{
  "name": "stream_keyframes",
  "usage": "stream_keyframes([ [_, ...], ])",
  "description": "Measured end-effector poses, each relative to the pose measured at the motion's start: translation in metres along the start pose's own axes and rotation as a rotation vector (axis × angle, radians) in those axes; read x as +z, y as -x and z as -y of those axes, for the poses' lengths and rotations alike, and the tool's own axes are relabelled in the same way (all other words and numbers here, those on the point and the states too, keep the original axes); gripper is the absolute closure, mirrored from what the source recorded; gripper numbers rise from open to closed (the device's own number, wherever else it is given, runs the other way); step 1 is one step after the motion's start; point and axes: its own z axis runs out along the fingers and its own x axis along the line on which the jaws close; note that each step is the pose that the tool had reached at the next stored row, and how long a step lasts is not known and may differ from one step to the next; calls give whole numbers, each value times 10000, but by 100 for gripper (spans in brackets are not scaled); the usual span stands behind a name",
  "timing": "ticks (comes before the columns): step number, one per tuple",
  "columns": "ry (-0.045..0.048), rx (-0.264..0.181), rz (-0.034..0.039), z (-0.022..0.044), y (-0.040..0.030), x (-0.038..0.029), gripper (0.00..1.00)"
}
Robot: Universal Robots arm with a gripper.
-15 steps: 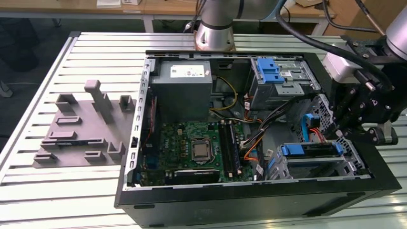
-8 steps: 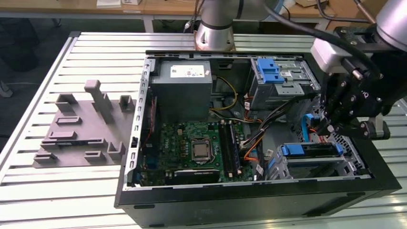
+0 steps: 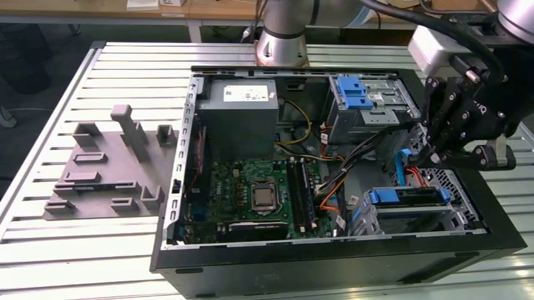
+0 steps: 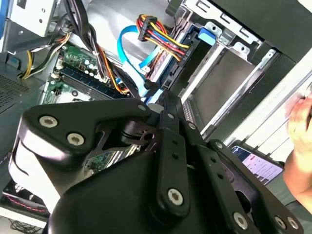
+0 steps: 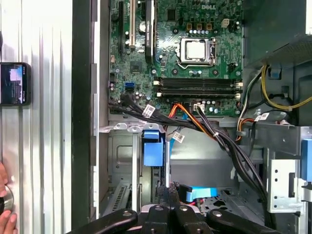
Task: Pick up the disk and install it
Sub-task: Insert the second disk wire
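Sitting in bay below claw (image 3: 446, 164): disk (image 3: 409, 196).

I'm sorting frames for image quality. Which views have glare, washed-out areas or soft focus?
Second wrist view: the table beside the case is blown out white, and the tool up close looks soft. First wrist view: evenly lit, motherboard sharp. Exterior view: even light, mild sheen on the table slats.

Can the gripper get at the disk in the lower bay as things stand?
Probably yes. The gripper hangs inside the open case, just above the disk, whose blue end tab faces up with nothing over it. The cables run beside the bay, not across the tab, so the way looks free.
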Motion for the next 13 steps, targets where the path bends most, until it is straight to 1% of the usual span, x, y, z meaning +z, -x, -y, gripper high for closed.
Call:
stream_keyframes([
  [5, 0, 0, 0, -25, 46, -9, 89],
  [8, 0, 0, -4, -36, 93, -12, 89],
  [10, 0, -1, -18, -40, 126, -11, 89],
  [13, -1, -1, -32, -41, 139, -9, 89],
])
